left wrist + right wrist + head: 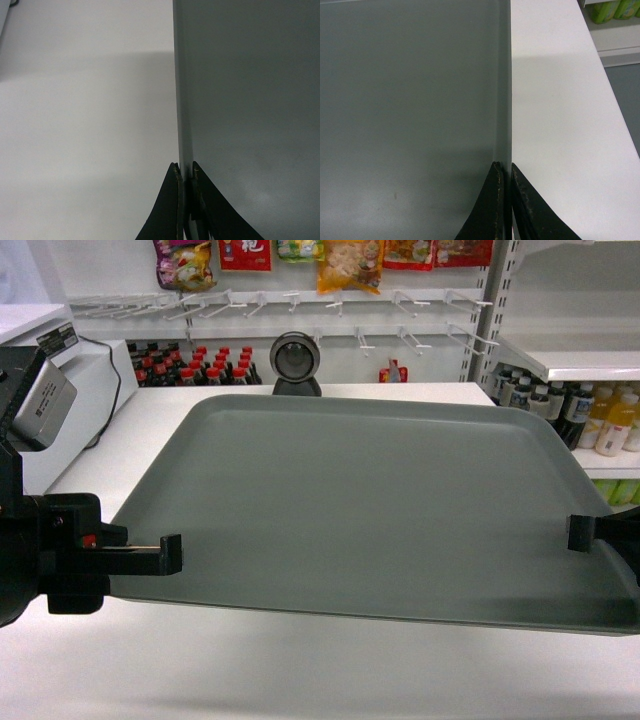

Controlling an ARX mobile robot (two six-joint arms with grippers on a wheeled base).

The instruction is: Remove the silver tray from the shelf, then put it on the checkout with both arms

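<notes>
Now the tray [380, 510] hangs over the white surface [300, 680], near edge lifted, both sets of jaws clamped on its left and right rims. Placing looks underway; next, I'd say, both arms lower together, level, before letting go.

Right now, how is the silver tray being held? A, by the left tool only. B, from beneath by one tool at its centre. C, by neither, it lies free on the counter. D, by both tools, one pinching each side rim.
D: the left tool and right tool each pinch a side rim of the silver tray.
</notes>
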